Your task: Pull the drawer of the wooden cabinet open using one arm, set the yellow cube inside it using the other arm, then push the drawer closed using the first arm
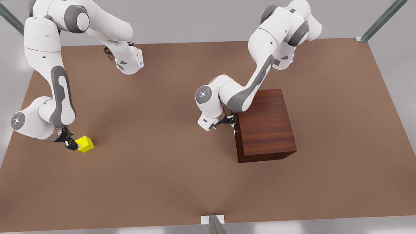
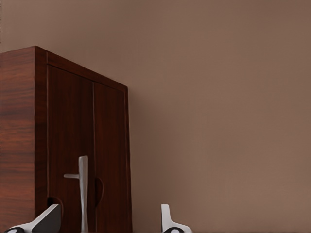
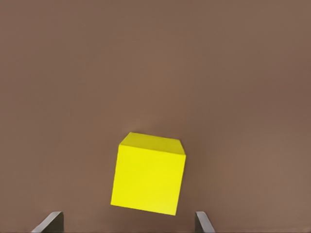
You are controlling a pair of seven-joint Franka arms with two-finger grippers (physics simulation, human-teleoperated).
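Your cabinet (image 1: 265, 125) stands on the brown table (image 1: 162, 182), drawer (image 2: 73, 145) flush and closed, with no writing legible on it. Your left gripper (image 1: 231, 121) is at the cabinet's handle side, jaws spread, the silver handle (image 2: 82, 189) between its fingers (image 2: 43, 221). The cube (image 1: 85, 144) lies on the table well away from the cabinet, toward the front view's left. Your right gripper (image 1: 72, 143) sits just beside it on the side facing away from the cabinet, jaws spread wider than the cube, not touching. Bare table lies between cube and cabinet.
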